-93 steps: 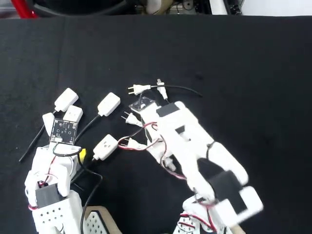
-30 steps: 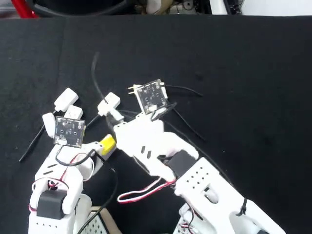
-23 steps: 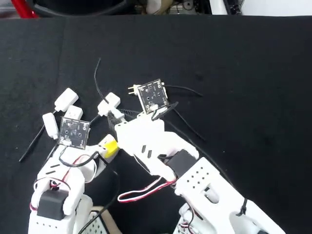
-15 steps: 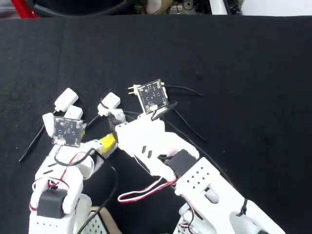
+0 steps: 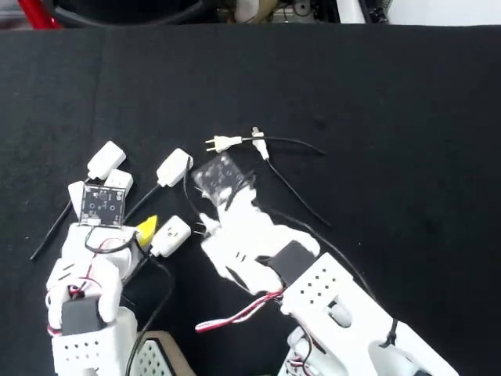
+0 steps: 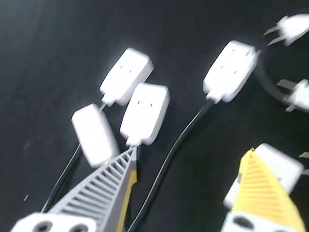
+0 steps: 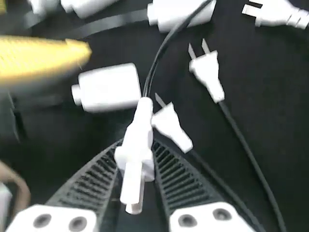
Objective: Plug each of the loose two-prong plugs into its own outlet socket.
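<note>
Black cloth, plug in hand, socket waiting.
On the black cloth [image 5: 376, 117] my right gripper [image 7: 139, 154] was clenched on a white plug [image 7: 143, 113], just beside the nearest socket [image 7: 106, 87]. The left gripper [image 6: 190, 159] hung released next to that socket. I judged insertion not yet begun: next, open the right gripper and let go of the plug. Since half a second earlier the right arm had moved forward and up.

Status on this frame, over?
Right gripper shut on plug, not in a socket. Left gripper open among the sockets. Loose plug close beside the held one.
</note>
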You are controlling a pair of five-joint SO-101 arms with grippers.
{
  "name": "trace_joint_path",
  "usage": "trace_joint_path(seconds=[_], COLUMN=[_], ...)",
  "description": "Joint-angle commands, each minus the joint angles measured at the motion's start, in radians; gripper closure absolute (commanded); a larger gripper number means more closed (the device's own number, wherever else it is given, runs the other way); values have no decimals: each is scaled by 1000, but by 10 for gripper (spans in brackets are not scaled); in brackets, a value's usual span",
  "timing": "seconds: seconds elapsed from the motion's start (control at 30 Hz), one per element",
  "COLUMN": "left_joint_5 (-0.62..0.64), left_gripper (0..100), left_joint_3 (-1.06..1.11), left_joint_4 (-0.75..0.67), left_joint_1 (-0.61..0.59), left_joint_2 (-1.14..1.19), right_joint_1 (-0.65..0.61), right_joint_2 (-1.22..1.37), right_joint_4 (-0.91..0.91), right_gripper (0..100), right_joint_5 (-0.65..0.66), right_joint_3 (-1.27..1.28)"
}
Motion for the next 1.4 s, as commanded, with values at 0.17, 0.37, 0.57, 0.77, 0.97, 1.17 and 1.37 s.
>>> trace_joint_path(seconds=[0.17,0.37,0.57,0.77,0.97,1.17,1.37], left_joint_5=[-54,-54,-57,-143,-250,-287,-287], left_gripper=[676,676,676,676,676,676,676], left_joint_3=[-39,-18,7,44,76,88,131], left_joint_4=[103,112,110,118,161,178,147], left_joint_1=[-189,-220,-288,-317,-317,-415,-481], left_joint_2=[-8,-8,-8,-8,-8,-8,-8], right_joint_1=[-8,-8,-8,-9,-9,-9,-8], right_joint_2=[2,4,131,357,509,590,607], right_joint_4=[143,155,146,114,120,135,252], right_gripper=[987,985,927,927,924,923,864], right_joint_5=[192,198,238,238,239,276,296], right_joint_3=[70,74,65,-13,-99,-174,-257])
